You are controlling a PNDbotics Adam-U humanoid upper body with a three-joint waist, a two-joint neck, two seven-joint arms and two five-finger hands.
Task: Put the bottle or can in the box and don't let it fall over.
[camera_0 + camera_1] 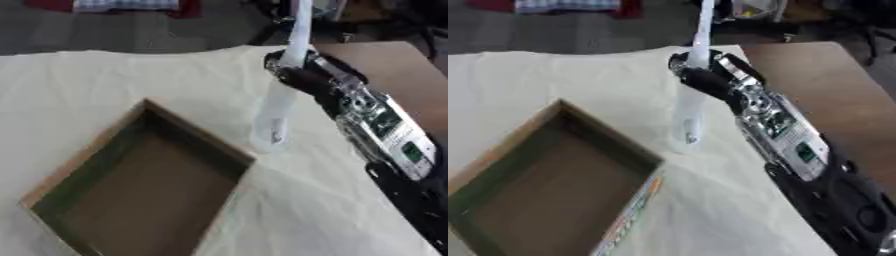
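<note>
Right hand at bottle beside open box; bottle not yet in the box.

The right hand [293, 75] comes in from the right and is open around the upper body of a tall, slender, pale translucent bottle [273, 117], fingers not closed on it; the high approach appears chosen to keep it vertical. The bottle stands upright, base at or just above the cloth [105, 80], just beside the far right corner of the box [500, 145] and outside it; contact with the cloth cannot be confirmed. A small label shows near its base. The box is shallow, open-topped brown cardboard with a dark interior, nothing visible inside. The cream cloth covering the worktop [833, 85] is soft and lightly creased, with bare brown board at right. The left hand is not in view.
</note>
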